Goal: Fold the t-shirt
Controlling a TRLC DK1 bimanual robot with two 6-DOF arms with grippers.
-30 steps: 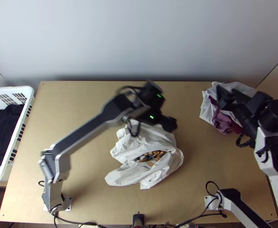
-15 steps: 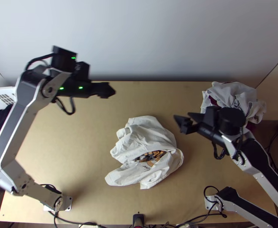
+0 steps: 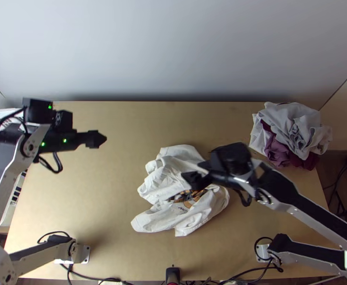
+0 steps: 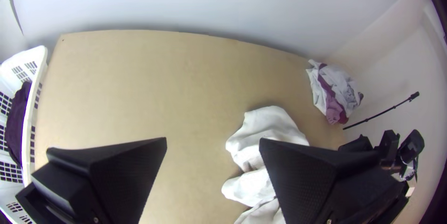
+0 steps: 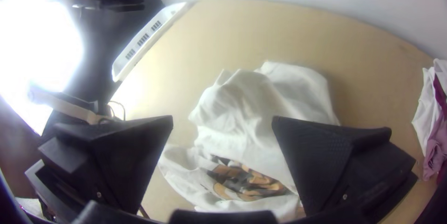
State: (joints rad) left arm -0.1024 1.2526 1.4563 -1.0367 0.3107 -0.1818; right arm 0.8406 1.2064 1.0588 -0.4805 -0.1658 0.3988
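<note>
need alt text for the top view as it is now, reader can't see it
A white t-shirt lies bunched mid-table, with the right gripper above it. The left gripper hangs over the table's left part. More crumpled clothes, grey and maroon, are heaped at the far right corner.

Top view looks steeply down; wrist views share the table (image 3: 107,190).
</note>
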